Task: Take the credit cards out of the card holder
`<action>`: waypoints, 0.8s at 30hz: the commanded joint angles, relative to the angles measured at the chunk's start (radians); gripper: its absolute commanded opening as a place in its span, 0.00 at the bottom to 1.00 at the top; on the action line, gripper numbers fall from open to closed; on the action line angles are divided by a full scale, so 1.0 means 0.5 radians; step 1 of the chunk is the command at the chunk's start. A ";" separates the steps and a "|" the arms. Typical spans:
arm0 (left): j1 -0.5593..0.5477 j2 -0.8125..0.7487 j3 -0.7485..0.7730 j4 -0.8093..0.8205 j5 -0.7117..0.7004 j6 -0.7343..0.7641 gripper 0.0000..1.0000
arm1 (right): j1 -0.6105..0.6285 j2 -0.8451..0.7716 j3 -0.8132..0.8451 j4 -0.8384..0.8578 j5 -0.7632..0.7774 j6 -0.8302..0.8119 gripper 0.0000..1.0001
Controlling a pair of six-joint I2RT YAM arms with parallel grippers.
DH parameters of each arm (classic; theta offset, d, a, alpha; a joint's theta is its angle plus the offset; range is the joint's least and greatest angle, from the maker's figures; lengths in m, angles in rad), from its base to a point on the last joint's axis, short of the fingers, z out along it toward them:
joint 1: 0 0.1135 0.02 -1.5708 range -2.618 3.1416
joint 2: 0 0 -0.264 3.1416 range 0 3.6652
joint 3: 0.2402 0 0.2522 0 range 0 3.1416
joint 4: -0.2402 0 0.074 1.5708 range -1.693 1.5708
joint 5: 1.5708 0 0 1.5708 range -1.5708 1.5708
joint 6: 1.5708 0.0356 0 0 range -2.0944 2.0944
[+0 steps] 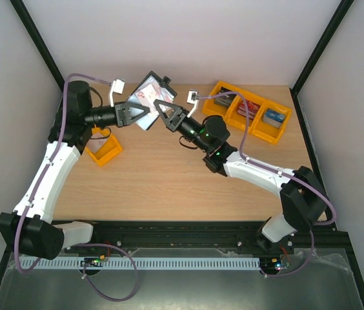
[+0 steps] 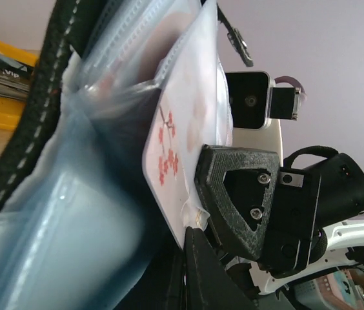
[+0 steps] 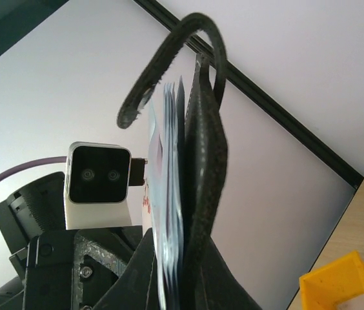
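Note:
The black card holder (image 1: 150, 90) hangs open in the air at the back of the table, its snap tab (image 1: 164, 82) at the top. My right gripper (image 1: 160, 107) is shut on its lower edge. In the right wrist view its black cover (image 3: 206, 161) and clear pockets (image 3: 169, 181) run up from between that gripper's (image 3: 182, 258) jaws. A pale credit card (image 2: 169, 161) with red blossom marks sticks out of a grey-blue clear pocket (image 2: 72, 206). My left gripper (image 2: 192, 231) is shut on that card's lower corner, close against the right gripper's black fingers (image 2: 240, 194).
A yellow three-compartment tray (image 1: 257, 129) with thick stacks of cards stands at the back right. A small yellow bin (image 1: 102, 148) sits under the left arm near the table's left edge. Wood table (image 1: 169, 181) stretches in front of both grippers.

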 commanded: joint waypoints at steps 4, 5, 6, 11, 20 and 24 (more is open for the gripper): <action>0.022 -0.044 -0.012 0.025 0.099 0.067 0.02 | 0.066 -0.025 0.004 0.032 -0.191 -0.103 0.02; 0.041 -0.056 -0.027 0.025 0.108 0.067 0.02 | 0.064 -0.049 -0.009 0.034 -0.204 -0.138 0.02; 0.059 -0.067 -0.045 0.023 0.119 0.073 0.02 | 0.061 -0.074 -0.023 0.033 -0.216 -0.178 0.02; 0.097 -0.098 -0.049 -0.157 0.065 0.316 0.02 | 0.010 -0.216 -0.086 -0.016 -0.219 -0.331 0.16; 0.098 -0.119 -0.027 -0.519 -0.128 0.784 0.02 | -0.098 -0.285 -0.092 -0.060 -0.334 -0.327 0.16; 0.100 -0.129 -0.027 -0.602 -0.183 0.876 0.02 | -0.133 -0.297 -0.085 -0.077 -0.354 -0.316 0.02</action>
